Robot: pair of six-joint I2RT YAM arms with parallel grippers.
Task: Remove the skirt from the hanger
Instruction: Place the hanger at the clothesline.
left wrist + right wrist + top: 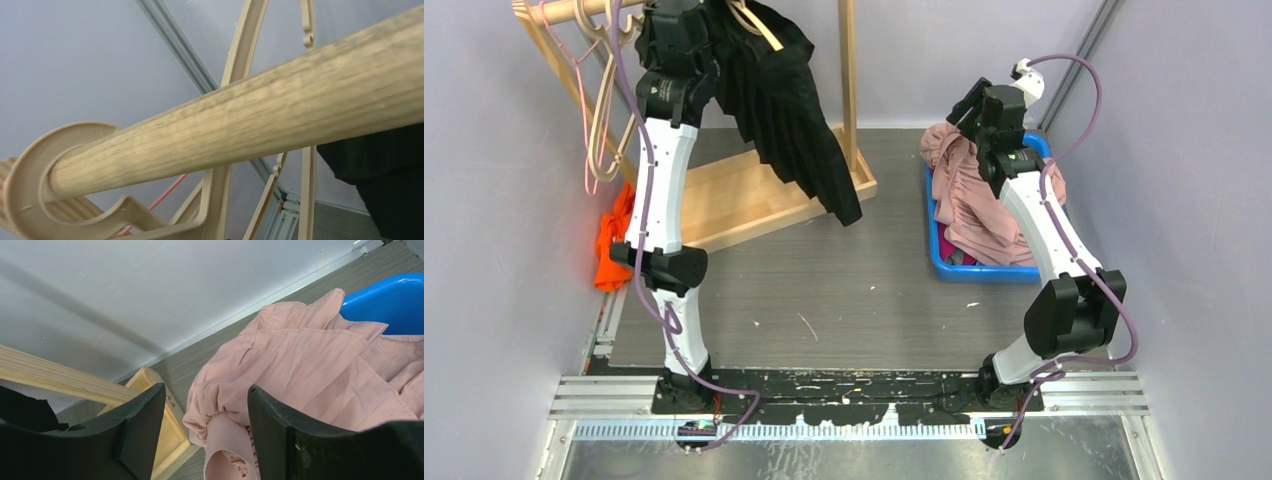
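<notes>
Two arms stood well apart, and only the left arm (pixel 659 170) was placed to matter: it reached up at the far left to the wooden rail (pixel 240 125), right beside the black skirt (pixel 789 110). The skirt hung from its hanger (pixel 754 20) on that rail. Its long axis ran down from the waistband, and the hem trailed right and nearer over the rack base (pixel 744 190). In the left wrist view the dark cloth lay to the right, just under the rail, with an empty beige hanger hook (pixel 30 165) wrapped round the rail on the left. The next move would probably go right along the rail. The left fingers showed in no view, so I could not tell whether they were clenched or released. The right fingers (pixel 140 435) were spread and grasped nothing, poised above the pink garment (pixel 969 200) heaped in the blue bin (pixel 984 272) at the far right of the tabletop (pixel 844 290), much farther from the skirt.
</notes>
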